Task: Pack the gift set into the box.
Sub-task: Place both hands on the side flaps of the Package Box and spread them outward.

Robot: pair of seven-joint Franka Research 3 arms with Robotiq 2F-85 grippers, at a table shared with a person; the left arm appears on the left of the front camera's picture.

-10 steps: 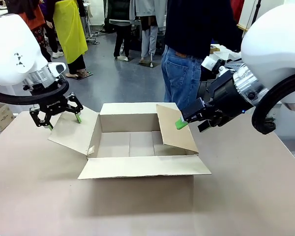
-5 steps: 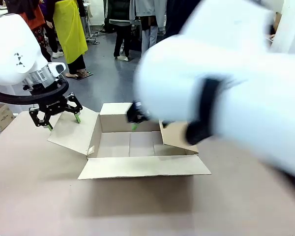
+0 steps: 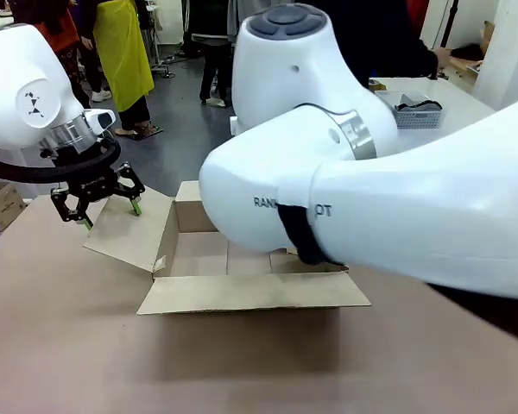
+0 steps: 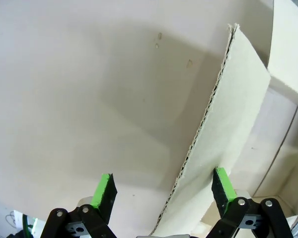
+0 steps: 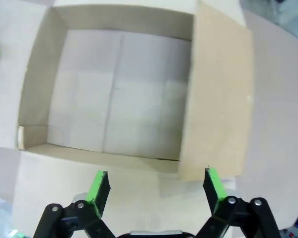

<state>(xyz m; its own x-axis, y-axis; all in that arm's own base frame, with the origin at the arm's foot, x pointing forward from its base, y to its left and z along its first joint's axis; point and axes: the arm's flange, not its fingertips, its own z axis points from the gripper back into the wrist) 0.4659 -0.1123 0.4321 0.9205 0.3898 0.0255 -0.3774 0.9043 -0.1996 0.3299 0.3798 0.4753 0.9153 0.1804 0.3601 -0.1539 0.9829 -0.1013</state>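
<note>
The box point(image 3: 242, 293) sits mid-surface point(image 3: 60, 345) with its flaps spread. The left end effector point(image 3: 112, 215) hangs at the box's left flap point(image 4: 228, 114), fingers wide apart and gripping nothing, the flap's raw edge running between the green pads point(image 4: 105, 186). The right arm point(image 3: 397, 207) crosses in front of the box, and the right end effector point(image 5: 156, 184), also spread open, looks down into the box, while a basket point(image 3: 419, 118), with something dark inside, stands well apart on a white surface point(image 3: 466, 108) at the far right near the person point(image 3: 371, 34).
</note>
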